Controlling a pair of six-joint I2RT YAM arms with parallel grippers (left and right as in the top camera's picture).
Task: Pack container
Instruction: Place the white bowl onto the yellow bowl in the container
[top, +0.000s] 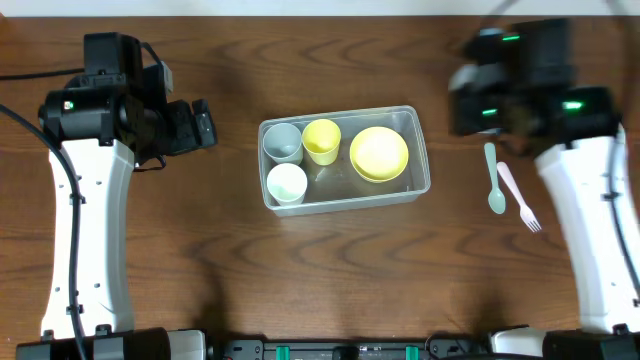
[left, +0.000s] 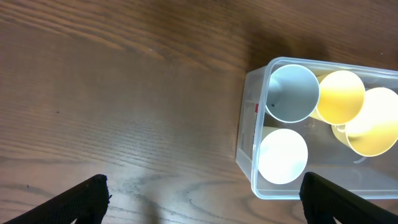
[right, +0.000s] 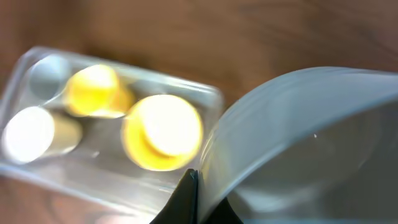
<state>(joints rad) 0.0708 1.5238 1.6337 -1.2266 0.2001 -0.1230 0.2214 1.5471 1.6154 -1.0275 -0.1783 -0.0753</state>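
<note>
The clear plastic container (top: 418, 185) sits mid-table. It holds a grey-blue cup (top: 282, 141), a yellow cup (top: 321, 139), a white cup (top: 287, 183) and a yellow bowl (top: 379, 153). My left gripper (top: 205, 125) is open and empty, to the left of the container; the left wrist view shows the container's end wall (left: 247, 134) between its wide-apart fingers (left: 202, 199). My right gripper (right: 193, 182) is shut on the rim of a pale grey-blue bowl (right: 311, 143), held above the table to the right of the container (right: 205, 93). In the overhead view the right gripper (top: 490, 95) is blurred and hides that bowl.
A teal spoon (top: 495, 182) and a pink fork (top: 520, 197) lie on the wooden table right of the container, by the right arm. Both arm bases stand at the front edge.
</note>
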